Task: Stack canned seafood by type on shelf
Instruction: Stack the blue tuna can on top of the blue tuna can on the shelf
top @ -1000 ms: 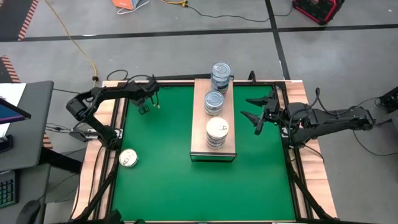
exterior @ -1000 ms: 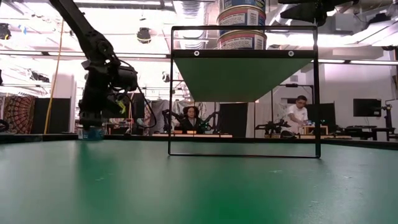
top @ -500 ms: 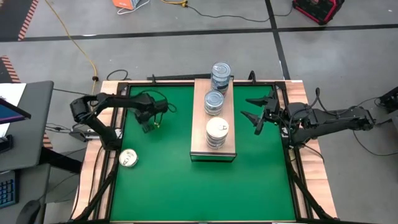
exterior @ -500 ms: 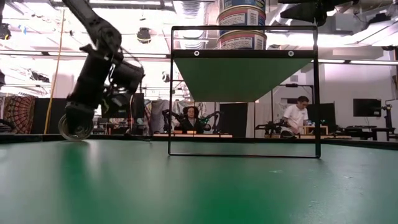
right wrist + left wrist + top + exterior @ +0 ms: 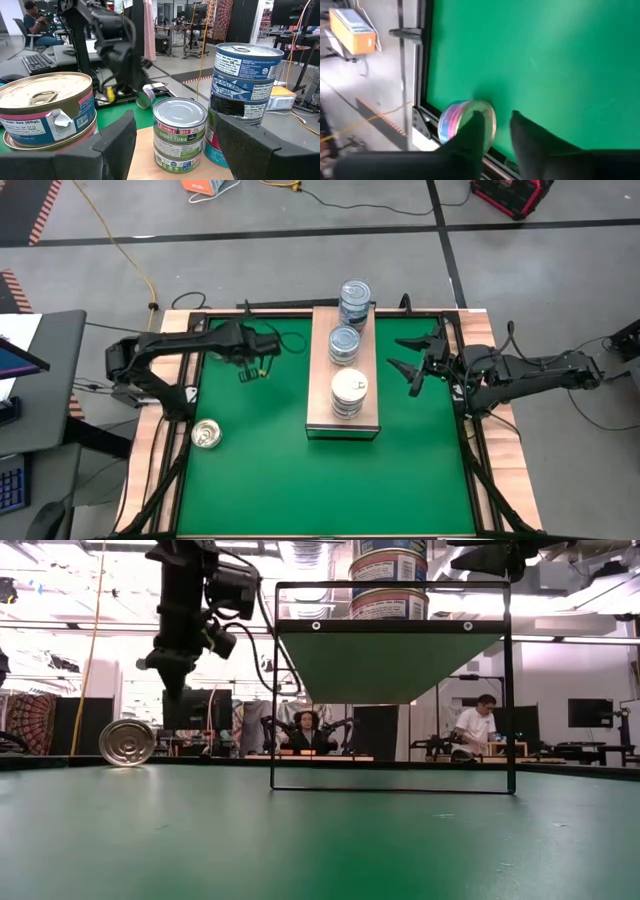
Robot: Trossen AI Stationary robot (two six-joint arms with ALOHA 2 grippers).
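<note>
Robotics lab w/ desks, monitors (image 5: 589, 712), seated people (image 5: 306, 730), floor cables (image 5: 130, 250).

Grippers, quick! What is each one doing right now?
Left gripper: fingers slightly apart, holding nothing, above the mat.
Right gripper: fingers open, empty, beside the shelf.

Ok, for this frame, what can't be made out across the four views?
- Shelf stacks: high view shows only top tins; count per stack hidden.
- Low view: the picture's top edge cuts the stacks off.
- Loose can: label unreadable from above; in the left wrist view a finger partly covers it.
- Left gripper: too small in the high view to judge its opening.
- Right gripper: open, holding nothing.
</note>
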